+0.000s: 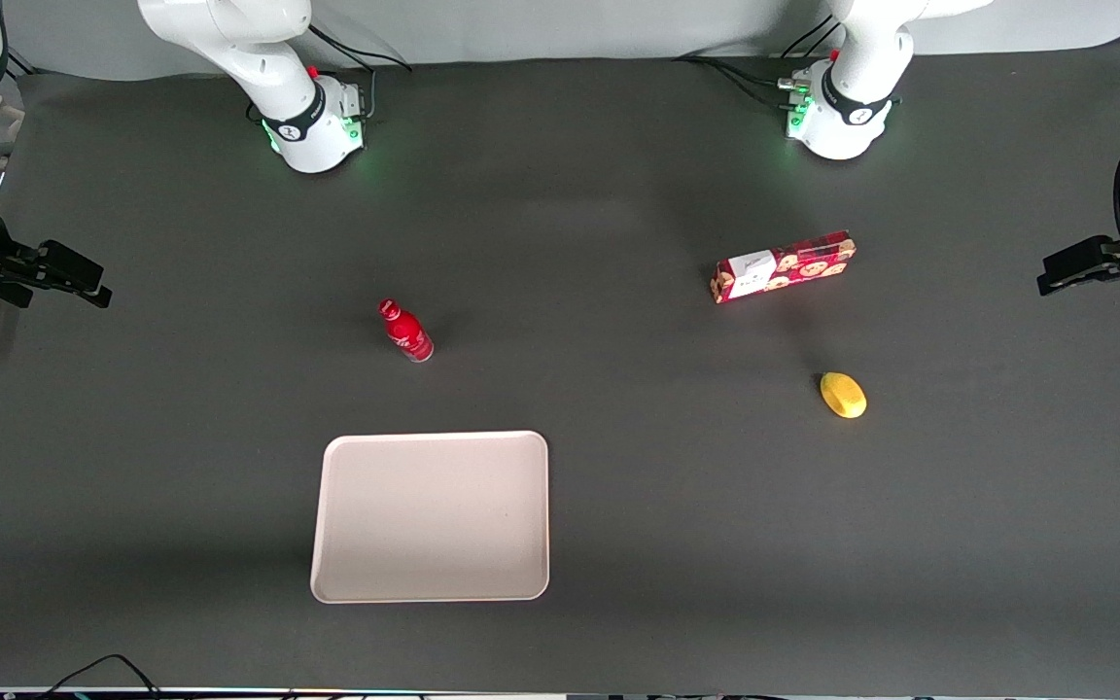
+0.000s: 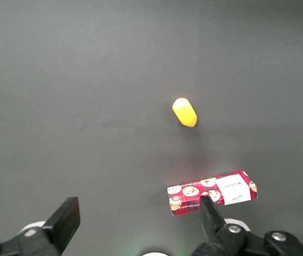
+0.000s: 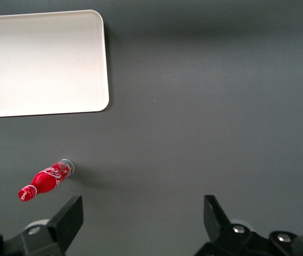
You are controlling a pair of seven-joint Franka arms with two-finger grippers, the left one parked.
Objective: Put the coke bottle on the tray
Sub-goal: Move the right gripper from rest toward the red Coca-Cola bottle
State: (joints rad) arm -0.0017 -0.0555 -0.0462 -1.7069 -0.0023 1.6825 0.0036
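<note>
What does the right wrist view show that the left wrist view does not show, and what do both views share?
Only the right wrist view shows the small red coke bottle with white lettering, standing on the table apart from the large cream rectangular tray, and the open right gripper holding nothing. Only the left wrist view shows the yellow oval fruit and the long red cookie box. Both show the dark grey table.

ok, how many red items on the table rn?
2. The coke bottle stands farther from the front camera than the tray. The cookie box lies toward the parked arm's end. The hand is open, above bare table near the bottle.
</note>
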